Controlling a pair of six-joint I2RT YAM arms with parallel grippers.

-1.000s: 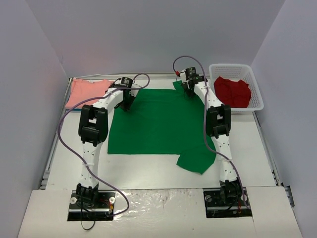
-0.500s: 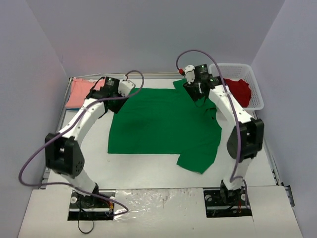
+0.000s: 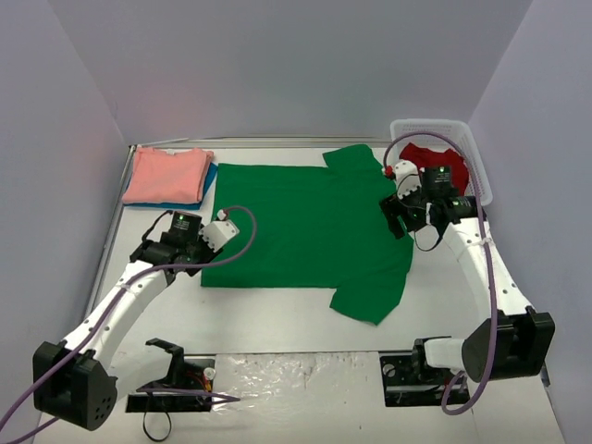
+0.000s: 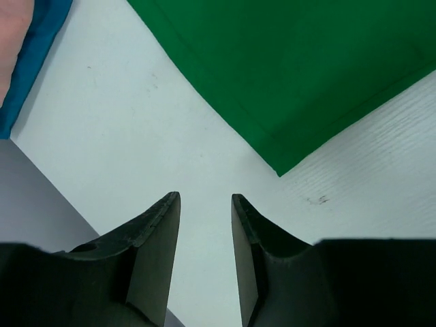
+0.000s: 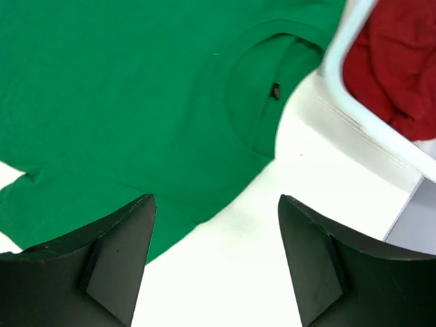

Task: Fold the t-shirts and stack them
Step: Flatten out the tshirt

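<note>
1. Green t-shirt [image 3: 305, 222]: spread flat at mid-counter [image 3: 277, 319], collar toward the right, one sleeve at the far edge and one at the near edge.
2. Salmon-pink t-shirt [image 3: 166, 174]: folded in the far-left corner, lying on the teal-blue t-shirt [image 3: 210, 178].
3. Red t-shirt [image 3: 435, 165]: crumpled inside the white basket [image 3: 478, 166], far right.
4. Left arm [image 3: 120, 296]: jaws narrowly parted and empty, above bare counter just beside the green shirt's near-left corner.
5. Right arm [image 3: 486, 264]: jaws spread wide and empty, above the green collar, near the basket.
</note>
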